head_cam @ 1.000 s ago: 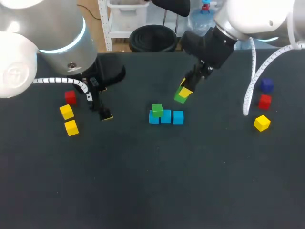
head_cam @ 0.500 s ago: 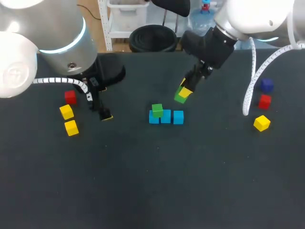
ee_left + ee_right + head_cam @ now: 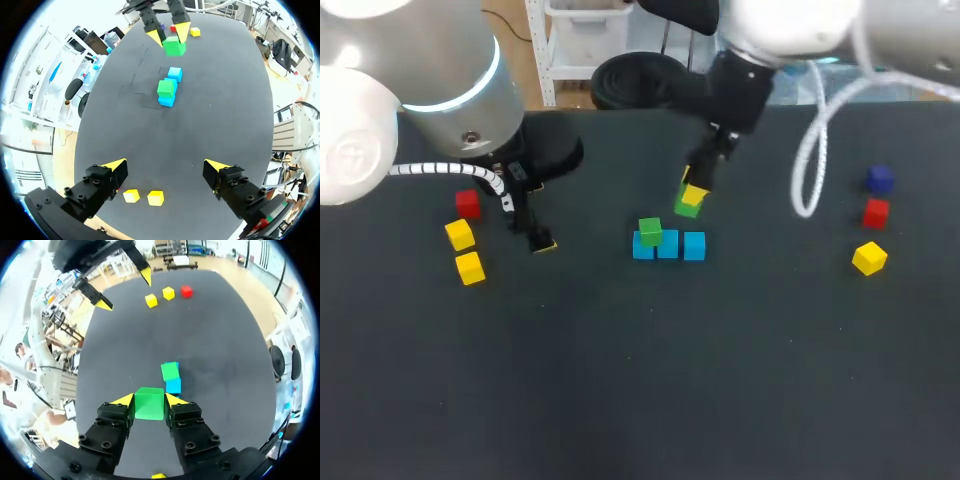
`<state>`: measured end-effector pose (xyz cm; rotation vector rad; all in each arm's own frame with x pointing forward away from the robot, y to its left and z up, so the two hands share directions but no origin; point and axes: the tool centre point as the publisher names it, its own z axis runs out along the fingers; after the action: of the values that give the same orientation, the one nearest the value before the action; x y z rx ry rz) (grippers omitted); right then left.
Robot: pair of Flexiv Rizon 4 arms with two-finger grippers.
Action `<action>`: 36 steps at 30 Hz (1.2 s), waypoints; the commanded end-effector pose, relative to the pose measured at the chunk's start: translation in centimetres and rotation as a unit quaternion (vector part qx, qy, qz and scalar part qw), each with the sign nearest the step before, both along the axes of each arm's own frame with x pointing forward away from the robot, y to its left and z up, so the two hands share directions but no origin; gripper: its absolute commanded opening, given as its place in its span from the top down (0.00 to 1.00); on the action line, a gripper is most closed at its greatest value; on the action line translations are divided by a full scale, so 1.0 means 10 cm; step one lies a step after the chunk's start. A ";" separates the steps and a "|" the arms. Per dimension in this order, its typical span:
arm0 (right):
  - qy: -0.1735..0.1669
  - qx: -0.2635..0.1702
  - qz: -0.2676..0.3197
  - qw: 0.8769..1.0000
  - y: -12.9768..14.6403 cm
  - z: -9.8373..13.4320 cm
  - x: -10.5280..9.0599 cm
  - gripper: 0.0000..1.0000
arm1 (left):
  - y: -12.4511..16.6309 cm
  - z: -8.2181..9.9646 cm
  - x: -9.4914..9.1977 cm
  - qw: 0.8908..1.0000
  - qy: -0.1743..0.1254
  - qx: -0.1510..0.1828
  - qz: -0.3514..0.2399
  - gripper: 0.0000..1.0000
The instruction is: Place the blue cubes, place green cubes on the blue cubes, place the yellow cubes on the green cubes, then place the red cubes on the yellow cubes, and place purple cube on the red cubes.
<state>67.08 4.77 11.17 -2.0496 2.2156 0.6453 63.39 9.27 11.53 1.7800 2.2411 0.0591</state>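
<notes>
Three blue cubes (image 3: 668, 245) lie in a row at mid-table, and a green cube (image 3: 650, 231) sits on the leftmost one. My right gripper (image 3: 691, 196) hangs just behind and above the row's right end, shut on a second green cube (image 3: 688, 205). In the right wrist view that held green cube (image 3: 149, 403) fills the gap between the fingers, with the blue row (image 3: 173, 386) and the stacked green cube (image 3: 170, 371) ahead. My left gripper (image 3: 536, 241) stands open and empty left of the row; its own view shows the blue row (image 3: 168, 100) far ahead of the left gripper (image 3: 165, 165).
Two yellow cubes (image 3: 460, 234) (image 3: 470, 267) and a red cube (image 3: 468, 203) lie at the left, beside my left gripper. At the right lie a purple cube (image 3: 879, 180), a red cube (image 3: 876, 212) and a yellow cube (image 3: 868, 258).
My right arm has swung to the left with the green cube, bringing it closer over the blue row. The left arm and the cubes on the table have not moved.
</notes>
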 end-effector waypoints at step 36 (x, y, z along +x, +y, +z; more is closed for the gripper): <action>0.023 -0.132 0.044 0.990 -0.06 -0.37 -0.18 1.00 | 0.00 0.00 0.00 1.000 0.000 0.000 0.000 0.00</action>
<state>66.57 4.82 7.62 -2.3348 2.3957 0.5133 63.39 9.28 11.53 1.7800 2.2411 0.0591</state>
